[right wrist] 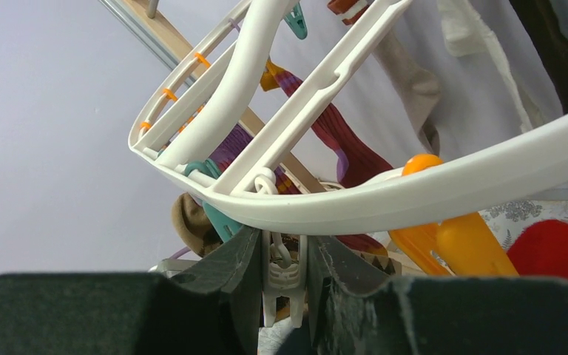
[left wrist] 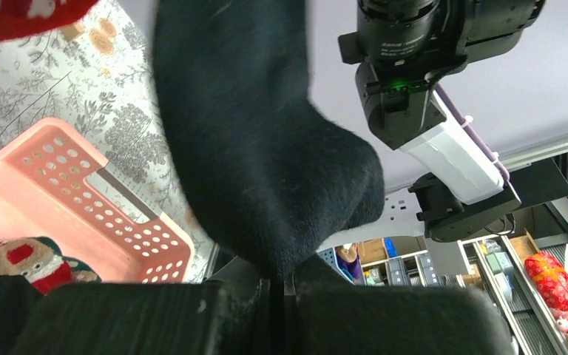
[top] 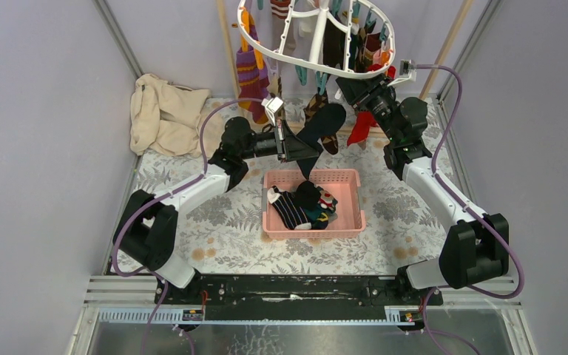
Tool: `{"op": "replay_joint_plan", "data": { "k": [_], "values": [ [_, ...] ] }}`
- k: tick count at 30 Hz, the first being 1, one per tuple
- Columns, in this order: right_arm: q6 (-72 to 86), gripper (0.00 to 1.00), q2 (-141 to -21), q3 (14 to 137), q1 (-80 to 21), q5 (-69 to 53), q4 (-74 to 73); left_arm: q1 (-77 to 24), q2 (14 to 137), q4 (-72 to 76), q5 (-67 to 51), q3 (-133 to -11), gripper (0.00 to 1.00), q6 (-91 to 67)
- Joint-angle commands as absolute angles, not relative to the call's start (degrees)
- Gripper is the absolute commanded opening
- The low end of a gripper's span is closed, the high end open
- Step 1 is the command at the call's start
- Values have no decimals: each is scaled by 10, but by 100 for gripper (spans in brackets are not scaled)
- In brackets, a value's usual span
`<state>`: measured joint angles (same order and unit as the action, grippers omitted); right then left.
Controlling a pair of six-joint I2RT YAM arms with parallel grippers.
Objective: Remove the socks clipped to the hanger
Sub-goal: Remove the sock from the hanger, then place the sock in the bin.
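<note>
The white oval hanger (top: 318, 68) hangs at the top centre with several socks clipped round it. My left gripper (top: 300, 151) is shut on a black sock (top: 324, 122) partway along it. In the left wrist view the black sock (left wrist: 259, 148) fills the middle and is pinched in the closed left gripper (left wrist: 285, 285). My right gripper (top: 346, 83) is at the hanger's near rim. In the right wrist view the right gripper (right wrist: 282, 285) is shut on a white clip (right wrist: 281, 277) under the rim (right wrist: 414, 196). The sock's top end is free below the hanger.
The pink slotted basket (top: 355, 200) sits below the hanger with several socks (top: 299, 207) in it; it also shows in the left wrist view (left wrist: 66, 185). A beige cloth (top: 166, 111) lies at the back left. Wooden poles (top: 228, 44) stand behind. An orange clip (right wrist: 451, 244) and a red sock (right wrist: 555, 248) hang beside the white clip.
</note>
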<state>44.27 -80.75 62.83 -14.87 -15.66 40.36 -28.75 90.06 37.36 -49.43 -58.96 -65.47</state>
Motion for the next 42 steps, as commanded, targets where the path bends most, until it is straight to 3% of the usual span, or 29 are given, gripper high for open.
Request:
{"op": "replay_joint_plan", "data": {
  "k": [1,14,32,34,35,42],
  "values": [
    [425,16,-794,650,-145,-142,412,-282,889,341,-486,-577,0,-617],
    [418,18,-791,646,-145,-156,399,-324,896,219,-447,-568,0,-517],
    [401,26,-784,646,-145,-185,361,-417,938,-60,-219,-602,46,-323],
    [399,28,-784,644,-145,-188,358,-428,945,-109,-170,-619,54,-300],
    [398,30,-784,643,-145,-189,356,-434,949,-131,-146,-626,62,-290],
    [389,44,-784,640,-145,-197,335,-461,957,-228,-10,-659,77,-256]
  ]
}}
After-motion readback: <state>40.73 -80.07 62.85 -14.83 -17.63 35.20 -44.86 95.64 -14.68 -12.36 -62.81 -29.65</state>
